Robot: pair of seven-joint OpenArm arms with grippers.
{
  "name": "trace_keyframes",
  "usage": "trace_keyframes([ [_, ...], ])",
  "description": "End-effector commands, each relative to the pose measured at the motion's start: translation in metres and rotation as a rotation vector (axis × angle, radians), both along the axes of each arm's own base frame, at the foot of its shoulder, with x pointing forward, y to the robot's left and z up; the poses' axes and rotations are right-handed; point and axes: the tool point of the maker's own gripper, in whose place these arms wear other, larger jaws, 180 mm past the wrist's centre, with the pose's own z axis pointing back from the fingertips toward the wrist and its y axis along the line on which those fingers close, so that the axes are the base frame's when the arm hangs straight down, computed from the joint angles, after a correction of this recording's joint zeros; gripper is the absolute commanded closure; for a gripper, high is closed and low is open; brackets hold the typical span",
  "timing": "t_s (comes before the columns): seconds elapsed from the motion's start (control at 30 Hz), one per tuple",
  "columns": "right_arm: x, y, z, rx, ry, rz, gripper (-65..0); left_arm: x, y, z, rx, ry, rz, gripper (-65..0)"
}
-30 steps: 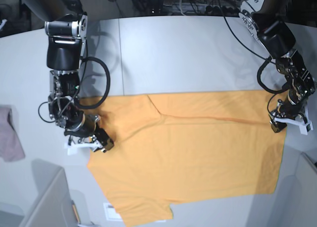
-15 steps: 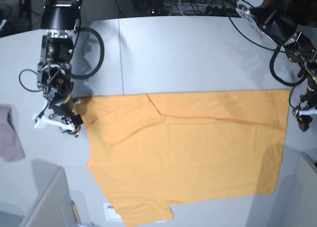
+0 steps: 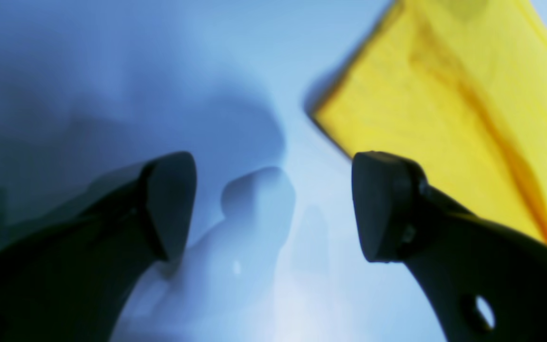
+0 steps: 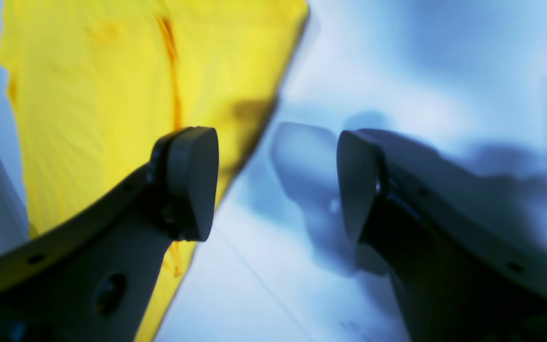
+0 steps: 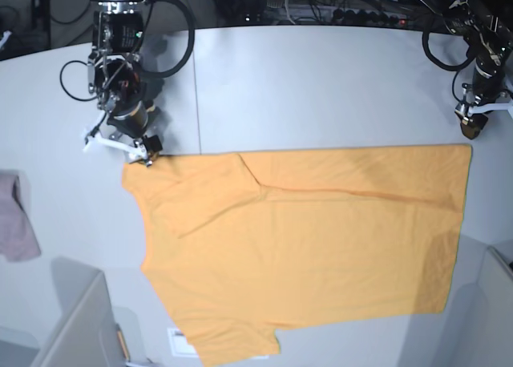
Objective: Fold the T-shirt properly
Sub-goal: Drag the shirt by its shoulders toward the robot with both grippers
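Both jaws of the left gripper [image 3: 273, 209] stand wide apart and hold nothing, above the table [image 3: 112, 71] beside a corner of the T-shirt [image 3: 454, 109]. Right wrist view: the right gripper [image 4: 278, 180] gapes empty at the shirt's edge. Base view: the shirt lies spread flat between the grippers; a pinkish cloth [image 5: 16, 219] sits apart.

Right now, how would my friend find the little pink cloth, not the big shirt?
Start at the big orange T-shirt spread across the grey table. Look past its sleeve to the table's far left edge: the small cloth lies there alone, dull pinkish-mauve and crumpled.
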Motion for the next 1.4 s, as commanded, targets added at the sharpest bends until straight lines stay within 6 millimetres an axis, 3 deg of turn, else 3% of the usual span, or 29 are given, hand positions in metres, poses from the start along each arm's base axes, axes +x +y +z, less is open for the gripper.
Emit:
trace_keyframes([
  [0.0, 0.005, -0.007, 0.002, -0.022, -0.007, -0.016, -37.1, 0.007, 0.014, 0.017, 0.044, -0.045, 0.006, -48.7],
  [0.07, 0.005, -0.01, -0.006, -0.03, 0.009, -0.025, -37.1, 0.006, 0.012, 0.011, 0.028, -0.038, 0.008, -48.7],
  [0.17, 0.005, -0.011, -0.013, -0.03, 0.028, -0.025, -37.1, 0.022, -0.003, 0.003, 0.004, -0.033, -0.041, -48.7],
  [0.3, 0.008, -0.01, -0.013, -0.029, 0.027, -0.025, -37.1, 0.039, -0.009, -0.004, -0.03, -0.04, -0.059, -48.7],
  [0.6, 0.017, -0.011, -0.022, -0.022, 0.049, -0.029, -37.1, 0.063, -0.006, -0.009, -0.094, -0.07, -0.032, -48.5],
  [0.77, 0.027, -0.014, -0.017, -0.057, -0.013, -0.03, -36.9, 0.071, -0.006, -0.014, -0.121, -0.068, -0.031, -48.5],
  [1.07, 0.024, -0.018, -0.025, -0.071, 0.001, -0.042, -36.8, 0.077, -0.004, -0.019, -0.079, -0.009, -0.049, -47.2],
  [1.17, 0.022, -0.017, -0.031, -0.069, 0.018, -0.042, -31.8, 0.077, -0.004, -0.018, -0.078, -0.009, -0.05, -34.2],
  [1.33, 0.021, -0.018, -0.042, -0.066, 0.048, -0.045, -11.3, 0.077, -0.005, -0.019, -0.076, -0.006, -0.055, -3.1],
  [1.37, 0.021, -0.019, -0.043, -0.065, 0.051, -0.048, -6.0, 0.077, -0.004, -0.018, -0.074, -0.007, -0.056, 0.0],
])
